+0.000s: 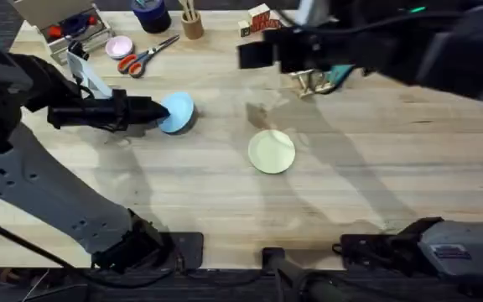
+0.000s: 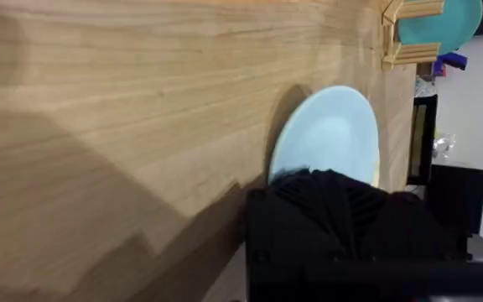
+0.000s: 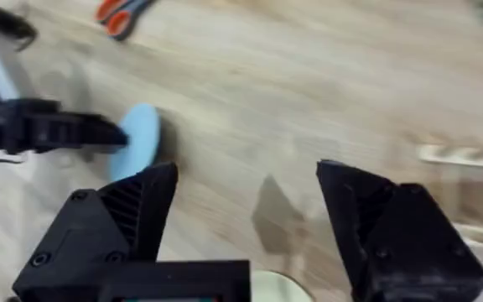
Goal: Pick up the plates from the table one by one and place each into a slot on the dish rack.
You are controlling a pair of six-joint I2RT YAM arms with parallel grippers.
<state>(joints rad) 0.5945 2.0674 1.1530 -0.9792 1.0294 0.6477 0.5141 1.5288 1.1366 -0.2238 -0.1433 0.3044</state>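
Note:
My left gripper [image 1: 153,113] is shut on the near edge of the light blue plate [image 1: 177,111], which tilts above the table [image 1: 225,201] left of centre. The left wrist view shows that plate [image 2: 329,134] sticking out past the black fingers [image 2: 334,210], with its shadow on the wood. The cream-yellow plate [image 1: 272,152] lies flat mid-table. The dish rack [image 1: 313,80] stands at the back, partly hidden by my right arm, and holds a teal plate [image 1: 340,74]. High above the table, my right gripper [image 3: 246,218] is open and holds nothing.
Along the far edge are orange-handled scissors [image 1: 145,57], a small pink dish [image 1: 119,46], a cup of sticks [image 1: 192,23], a bin of supplies [image 1: 70,29] and a small red-and-white box [image 1: 258,18]. The right arm hangs dark and blurred over the back right.

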